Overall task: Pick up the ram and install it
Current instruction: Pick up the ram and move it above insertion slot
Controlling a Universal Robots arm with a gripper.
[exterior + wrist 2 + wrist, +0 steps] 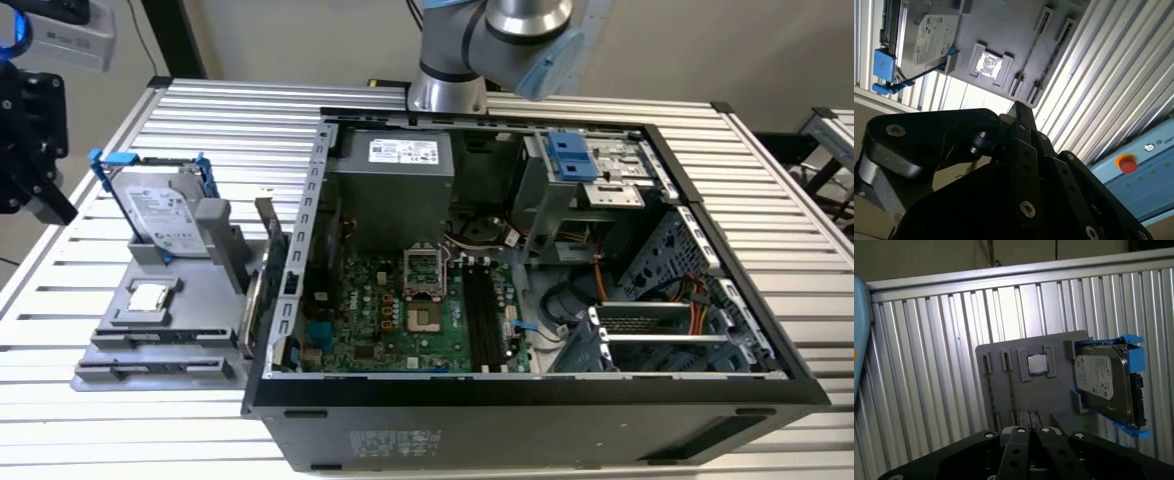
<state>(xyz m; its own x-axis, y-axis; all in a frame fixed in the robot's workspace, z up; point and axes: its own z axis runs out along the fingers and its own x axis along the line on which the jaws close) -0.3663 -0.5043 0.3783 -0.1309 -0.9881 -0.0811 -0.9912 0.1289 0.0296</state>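
Fingers (1015,442) closed tip to tip, nothing clamped between them and nothing touched. Gripper (1029,430) held clear of the tray (1059,400), nose aimed at the nearest tray edge; same closed, empty state in the second wrist view (1021,106). Ram (1010,390) stood on edge in a tray slot, apparently the slot just beside the processor chip (1037,365), on the side of the chip away from the hard drive (1104,385); legible in both wrist views as a thin dark dotted line (1030,52). Long axis laid along the slot, parallel to the ribs of the table (929,365) under the tray: one end toward the tray edge facing the gripper, the other toward the far tray edge. Bearing from fingertips to ram judged as ahead along the pointing line, offset a little to the side away from the hard drive. Clear gap between fingertips and ram; no contact with tray, chip or drive. Closed tips judged too narrow an opening to straddle the ram as they stand. Pickup judged not yet begun: ram at rest in the tray, not in the open computer case (534,420) standing just beside the tray on the exterior view's right. Long black memory slots (483,325) on the motherboard inside that case, well apart from the tray.
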